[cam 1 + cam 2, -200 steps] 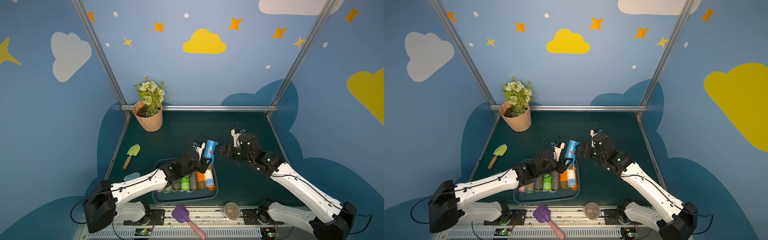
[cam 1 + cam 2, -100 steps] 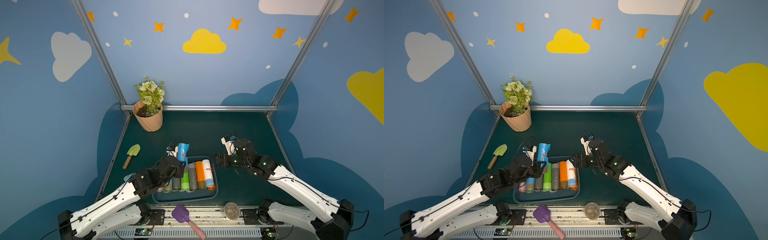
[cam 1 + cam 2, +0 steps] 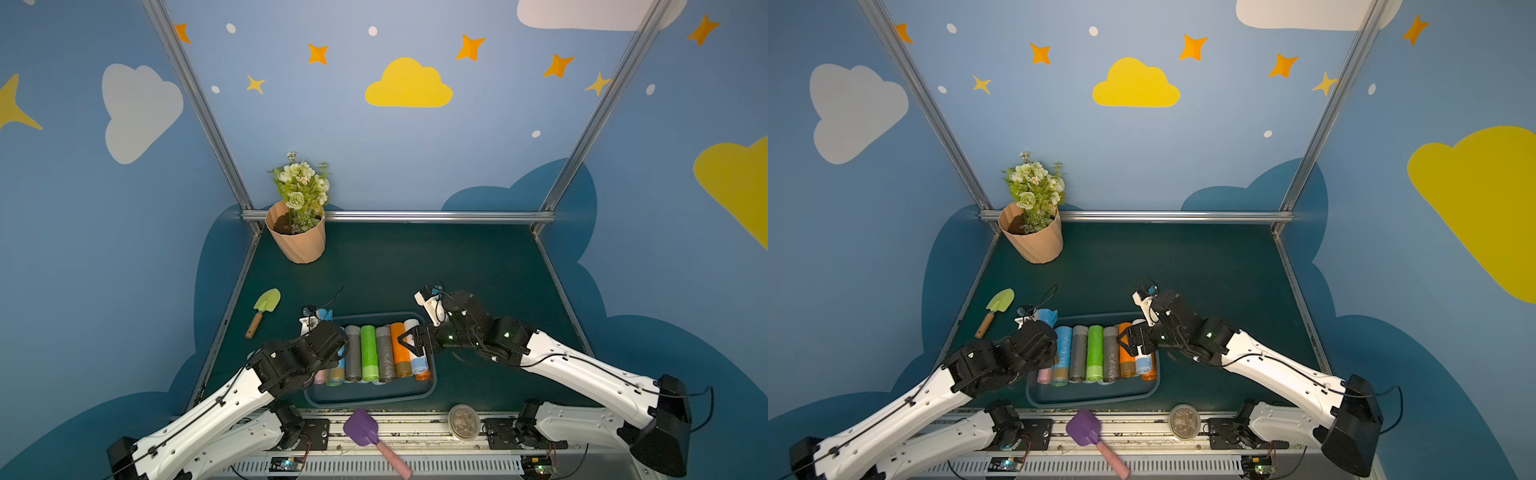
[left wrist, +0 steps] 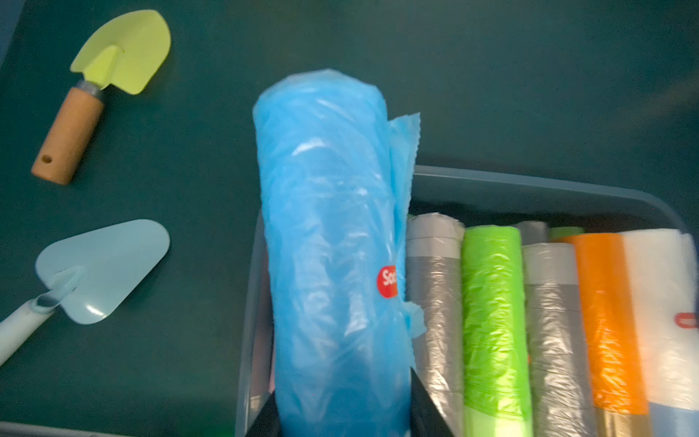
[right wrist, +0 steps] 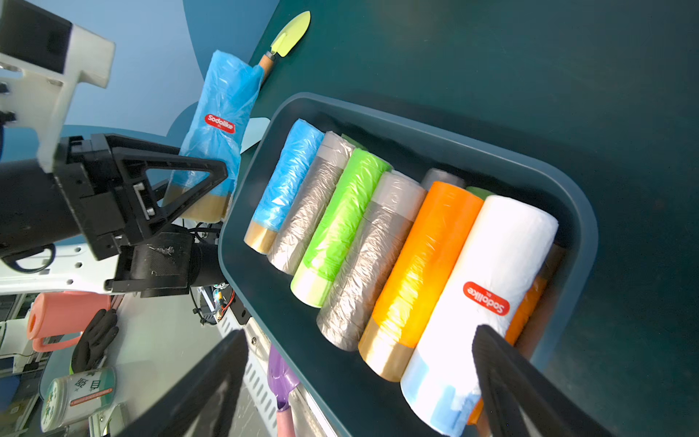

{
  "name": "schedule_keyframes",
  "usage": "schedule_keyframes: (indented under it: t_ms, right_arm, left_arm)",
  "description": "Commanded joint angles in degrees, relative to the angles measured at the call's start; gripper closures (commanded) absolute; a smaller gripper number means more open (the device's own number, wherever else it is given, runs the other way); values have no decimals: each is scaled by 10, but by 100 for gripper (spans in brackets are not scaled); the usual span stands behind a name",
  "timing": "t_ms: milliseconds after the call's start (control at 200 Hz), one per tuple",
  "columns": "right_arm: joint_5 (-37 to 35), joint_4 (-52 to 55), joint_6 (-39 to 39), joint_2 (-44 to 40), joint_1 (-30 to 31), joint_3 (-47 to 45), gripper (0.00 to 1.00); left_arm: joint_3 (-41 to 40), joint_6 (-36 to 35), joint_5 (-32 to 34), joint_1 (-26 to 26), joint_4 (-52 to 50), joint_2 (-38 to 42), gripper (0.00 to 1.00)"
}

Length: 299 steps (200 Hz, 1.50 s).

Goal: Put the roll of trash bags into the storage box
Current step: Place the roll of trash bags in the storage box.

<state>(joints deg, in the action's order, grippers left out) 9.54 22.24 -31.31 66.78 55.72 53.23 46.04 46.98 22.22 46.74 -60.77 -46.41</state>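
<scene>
A blue roll of trash bags (image 4: 333, 234) with a red sticker sits between the black fingers of my left gripper (image 4: 344, 382), which is shut on it. In both top views the roll's far end (image 3: 323, 314) (image 3: 1045, 316) pokes out past the left gripper (image 3: 328, 328), tilted over the far-left corner of the storage box (image 3: 370, 400). The right wrist view shows the roll (image 5: 219, 125) just outside the box's rim (image 5: 416, 125). My right gripper (image 3: 409, 343) (image 5: 353, 336) hangs open over the white roll (image 5: 491, 272) at the box's right side.
Several rolls fill the box: blue (image 5: 289, 174), grey, green (image 3: 368, 353), orange, white. A green trowel (image 3: 264, 309) and a pale blue trowel (image 4: 98, 272) lie left of the box. The peach flowerpot (image 3: 297, 241) stands far left. A purple scoop (image 3: 361, 428) and a round jar (image 3: 463, 420) lie on the front rail.
My left arm has carried the blue roll from beside the right gripper leftward to the box's far-left corner and lowered it. The right gripper came nearer, over the box's right side.
</scene>
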Motion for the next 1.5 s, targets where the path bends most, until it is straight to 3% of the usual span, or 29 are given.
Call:
schedule_keyframes:
  t_ms: [0,696,1151,1492]
  right_arm:
    - [1,-13,-8,3,2,6,9]
    - [-4,0,-7,-20,-23,-12,9]
    - [-4,-2,-27,-28,-34,-31,10]
    - [-55,80,-49,-43,-66,-33,10]
  left_arm:
    - [4,11,11,-10,-28,0,60]
    - [-6,-38,-20,-19,-16,-122,61]
    - [-12,-17,-7,-19,-23,-186,61]
    - [-2,23,-13,-18,-48,-254,57]
